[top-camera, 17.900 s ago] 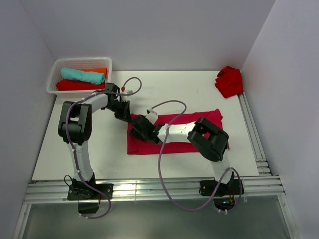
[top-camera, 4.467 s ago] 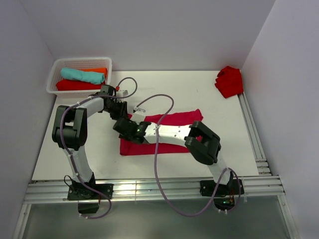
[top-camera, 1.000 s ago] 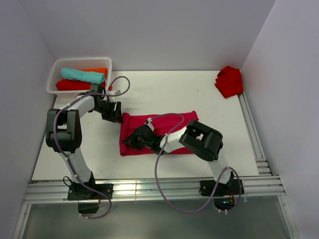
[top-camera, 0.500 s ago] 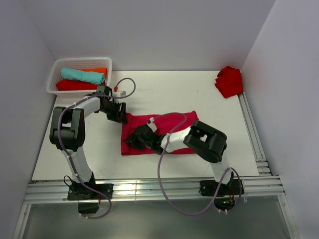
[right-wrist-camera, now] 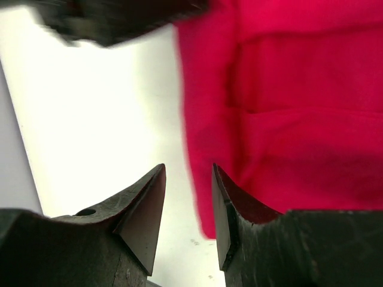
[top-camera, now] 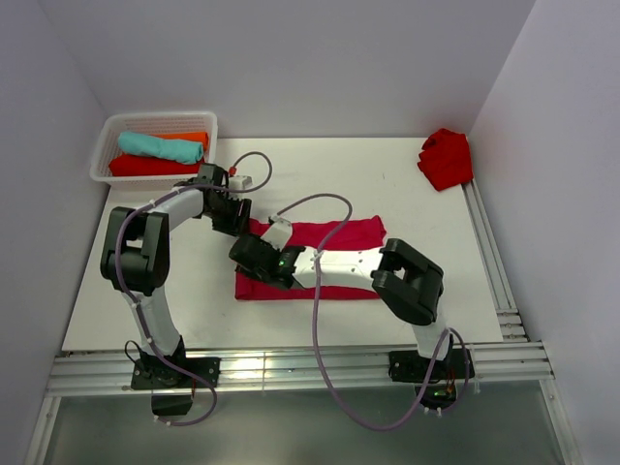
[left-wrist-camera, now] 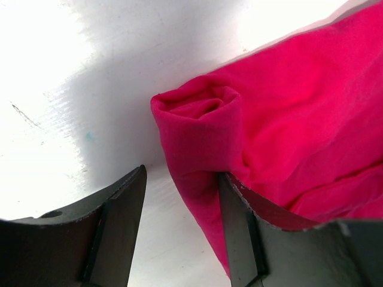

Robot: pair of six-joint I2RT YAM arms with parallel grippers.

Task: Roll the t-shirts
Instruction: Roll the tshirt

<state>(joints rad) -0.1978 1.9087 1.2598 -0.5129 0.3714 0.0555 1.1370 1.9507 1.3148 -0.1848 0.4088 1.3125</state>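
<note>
A pinkish-crimson t-shirt point(top-camera: 339, 232) lies folded into a long strip across the middle of the table. Its left end is curled into a small roll point(left-wrist-camera: 200, 113). My left gripper point(top-camera: 235, 218) is at the strip's far left corner. It is open point(left-wrist-camera: 179, 200), with the roll's edge against the inner face of its right finger point(left-wrist-camera: 239, 221). My right gripper point(top-camera: 250, 257) hovers over the strip's left end. It is also open point(right-wrist-camera: 187, 179), and the cloth edge point(right-wrist-camera: 203, 149) runs just above its gap. Nothing is gripped.
A white basket point(top-camera: 105, 145) at the back left holds rolled teal point(top-camera: 160, 145), orange point(top-camera: 189, 137) and scarlet point(top-camera: 145, 167) t-shirts. A crumpled scarlet t-shirt point(top-camera: 446, 157) lies at the back right corner. Metal rails point(top-camera: 489, 252) line the table's right and near edges.
My right gripper has risen slightly over the strip's left end. My left gripper has shifted slightly at the strip's corner.
</note>
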